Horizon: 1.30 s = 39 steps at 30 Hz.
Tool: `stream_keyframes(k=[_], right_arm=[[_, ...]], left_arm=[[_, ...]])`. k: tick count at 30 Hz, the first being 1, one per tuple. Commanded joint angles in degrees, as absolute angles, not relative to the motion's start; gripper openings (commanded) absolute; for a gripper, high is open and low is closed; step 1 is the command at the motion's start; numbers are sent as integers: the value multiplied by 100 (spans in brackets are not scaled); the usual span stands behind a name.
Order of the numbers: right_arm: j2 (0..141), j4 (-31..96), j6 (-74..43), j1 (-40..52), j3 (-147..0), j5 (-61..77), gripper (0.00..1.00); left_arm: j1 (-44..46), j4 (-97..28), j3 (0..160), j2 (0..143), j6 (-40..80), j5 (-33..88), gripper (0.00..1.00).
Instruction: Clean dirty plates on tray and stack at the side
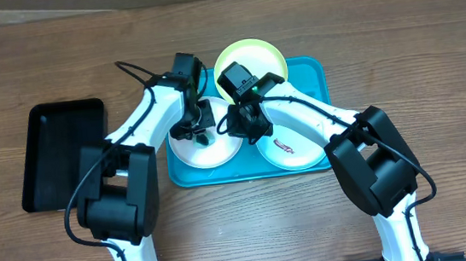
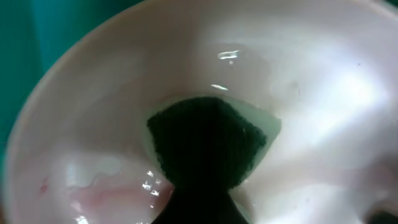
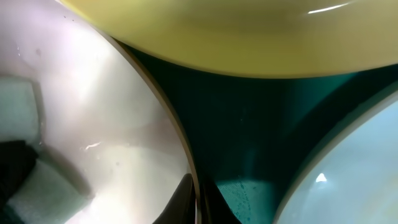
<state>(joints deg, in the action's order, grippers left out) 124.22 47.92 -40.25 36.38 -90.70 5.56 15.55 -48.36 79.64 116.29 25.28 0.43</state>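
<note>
The left gripper [image 1: 192, 133], clenched on a sponge [image 2: 205, 140], is pressing into the white plate [image 1: 214, 152]. The right gripper [image 3: 194, 202] is pinching that plate's rim.

Overhead straight down over whole table [image 1: 393, 12], both wrist views close above tray [image 1: 313, 70], sharing the left white plate [image 2: 323, 93].

The left arm [image 1: 143, 126] and right arm [image 1: 322, 120] reach inward, wrists tipped down; left hand [image 1: 190, 134] and right hand [image 1: 244, 129] sit near each other, both closed.
</note>
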Motion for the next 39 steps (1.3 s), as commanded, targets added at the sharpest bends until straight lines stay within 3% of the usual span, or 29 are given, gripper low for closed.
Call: stream_keyframes(k=[1,7,12,20,25,31,39], right_arm=[[12519,4825,-4051,3636,-9006,239,4],[12519,4788,-4051,3636,-9006,239,4],[12519,4792,-4049,3636,-9006,242,4],[12481,4980,-3839,3638,-9164,263,4],[12376,5251,-3730,3638,-9478,272,4],[12145,5461,-3529,3645,-9749,510,4],[11627,5605,-3153,3708,-9839,255,4]], left_arm=[[1490,-5395,7841,12084,2526,-1645,4],[1492,-6326,8455,12075,3181,-3118,4],[1492,-6534,9037,12073,3203,-3251,4],[1490,-6895,10060,12060,3190,-2322,4],[1398,-6707,10265,11828,2744,-1009,4],[766,-6598,10265,11338,2460,-84,4],[174,-6619,10221,11212,1232,1240,4]])
